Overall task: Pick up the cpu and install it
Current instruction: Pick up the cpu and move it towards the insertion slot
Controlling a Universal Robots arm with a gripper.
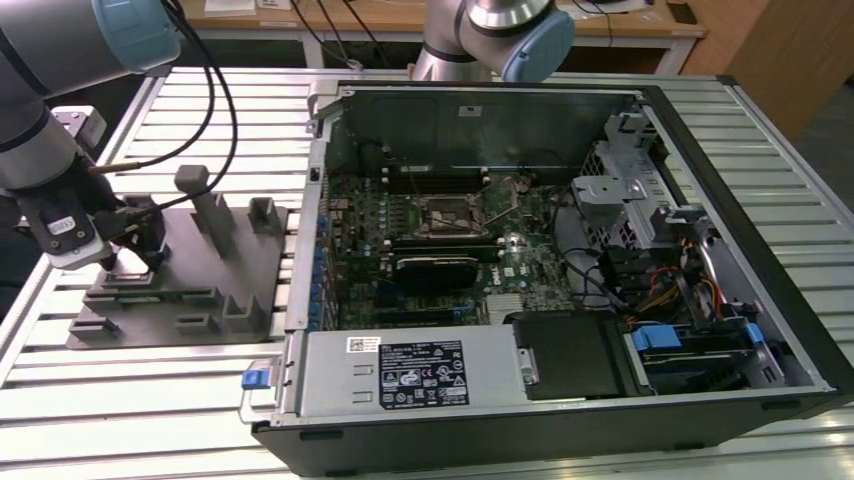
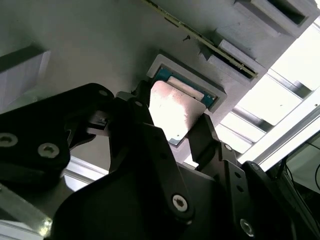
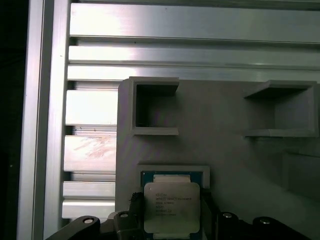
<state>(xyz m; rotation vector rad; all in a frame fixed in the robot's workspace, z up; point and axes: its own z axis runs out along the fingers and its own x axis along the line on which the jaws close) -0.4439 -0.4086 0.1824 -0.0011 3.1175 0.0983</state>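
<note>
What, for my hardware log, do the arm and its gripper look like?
The arm is made of silver-grey tubular links with light blue joint caps, and thin black cables loop beside it. In the second wrist view the gripper is matte black, built of angular linkage plates fastened with silver screws.

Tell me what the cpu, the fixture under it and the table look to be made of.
The cpu: bare metal lid, silvery with a soft sheen, on a blue board edge. The fixture: matte grey, uniform and dull, likely plastic, perhaps printed. The table: ribbed silvery slats with bright glare, probably aluminium.
</note>
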